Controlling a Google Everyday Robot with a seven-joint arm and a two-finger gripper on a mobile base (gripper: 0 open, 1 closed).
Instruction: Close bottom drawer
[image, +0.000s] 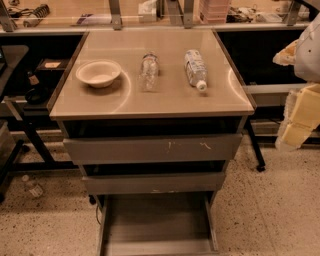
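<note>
Speckled flooring (272, 210) surrounds the cabinet (165, 102), its bottom drawer (157, 222) pulled out awaiting a push; gripper (300, 120) hovers alongside, fully open

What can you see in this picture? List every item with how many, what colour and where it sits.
bowl: one, white, cabinet top, left
clear bottle: one, transparent, lying on the top, middle
labelled bottle: one, clear with white cap, lying on the top, right
cabinet top: one, beige
top drawer: one, grey, white scratches, under the top
middle drawer: one, grey, below it
bottom drawer: one, grey, lowest, pulled out
floor bottle: one, clear, floor, left
arm: one, white, right edge
gripper: one, pale yellow, right edge, apart from the drawers
</note>
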